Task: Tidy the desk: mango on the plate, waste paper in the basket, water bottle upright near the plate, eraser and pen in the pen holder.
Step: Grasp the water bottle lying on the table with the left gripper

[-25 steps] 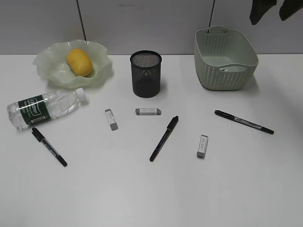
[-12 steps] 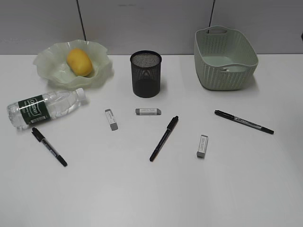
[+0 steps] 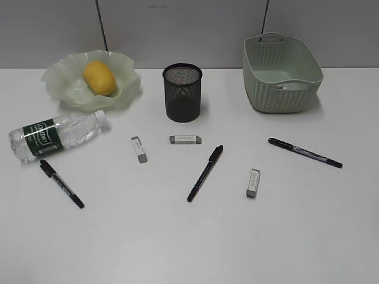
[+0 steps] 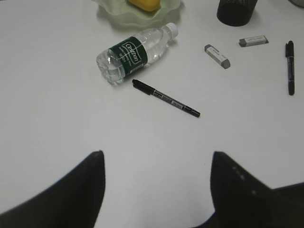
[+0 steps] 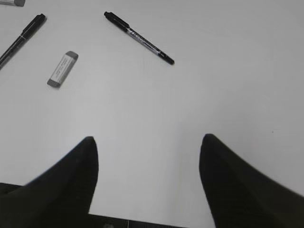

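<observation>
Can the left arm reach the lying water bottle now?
Probably yes: the water bottle lies ahead of the open left fingers, with only a pen beside the way.

Matte black left gripper [image 4: 156, 164] with two broad fingers tapering to blunt tips, tiny pale specks on one finger, right gripper [image 5: 148, 145] equally black, smooth, unmarked
</observation>
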